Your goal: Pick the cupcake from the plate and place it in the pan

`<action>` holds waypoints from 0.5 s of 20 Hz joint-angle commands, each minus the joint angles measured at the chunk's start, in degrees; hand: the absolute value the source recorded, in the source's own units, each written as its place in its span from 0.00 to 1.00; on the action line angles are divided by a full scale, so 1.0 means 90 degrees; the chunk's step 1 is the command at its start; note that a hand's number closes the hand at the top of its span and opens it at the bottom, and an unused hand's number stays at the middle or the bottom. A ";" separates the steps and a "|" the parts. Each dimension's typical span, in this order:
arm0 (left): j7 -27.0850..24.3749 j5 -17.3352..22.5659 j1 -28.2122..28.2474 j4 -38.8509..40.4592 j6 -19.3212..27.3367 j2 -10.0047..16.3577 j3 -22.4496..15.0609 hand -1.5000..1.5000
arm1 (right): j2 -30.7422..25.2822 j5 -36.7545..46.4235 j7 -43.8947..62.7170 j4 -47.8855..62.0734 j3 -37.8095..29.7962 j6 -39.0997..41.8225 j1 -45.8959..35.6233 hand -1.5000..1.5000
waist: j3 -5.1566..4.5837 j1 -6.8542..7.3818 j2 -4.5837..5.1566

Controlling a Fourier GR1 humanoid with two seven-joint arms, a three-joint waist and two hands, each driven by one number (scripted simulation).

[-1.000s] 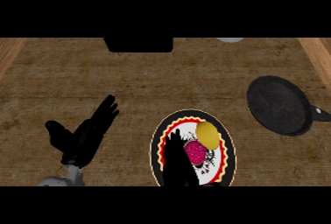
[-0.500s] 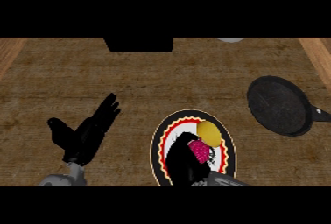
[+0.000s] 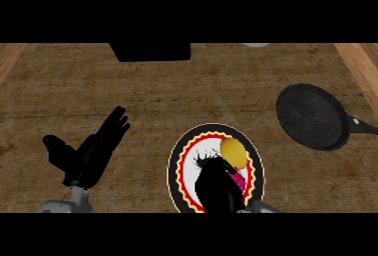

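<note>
In the head view, our right hand [image 3: 216, 187] lies over the plate [image 3: 175, 170]. It covers the cupcake [image 3: 238, 179], so only a pink sliver shows at its right edge, just below a yellow ball [image 3: 232, 151]. We cannot tell whether it grips. The pan [image 3: 310, 117] sits up and to the right, well apart, nearer this hand. Our left hand [image 3: 87, 150] rests open at the left.

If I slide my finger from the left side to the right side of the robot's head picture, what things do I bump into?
left hand → plate → pan. The right hand and the cupcake lie over the plate, so they share its place in the row.
</note>
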 commanded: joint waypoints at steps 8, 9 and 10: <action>-0.0116 0.0026 0.0447 -0.0218 0.0131 0.0006 0.0158 0.50 | -0.0944 -0.1812 0.0342 -0.3231 -0.1814 -0.2982 0.3083 1.00 | 0.0020 -0.0421 -0.0099; -0.0015 0.0087 0.0224 -0.0152 0.0192 -0.0049 0.0212 0.50 | -0.0986 -0.2083 0.0242 -0.3622 -0.1992 -0.3098 0.3200 1.00 | 0.0015 -0.0425 -0.0067; -0.0081 -0.0047 0.0365 -0.0223 0.0207 -0.0024 0.0124 0.50 | -0.1092 -0.2314 0.0188 -0.4008 -0.2166 -0.3251 0.3403 1.00 | 0.0019 -0.0404 -0.0080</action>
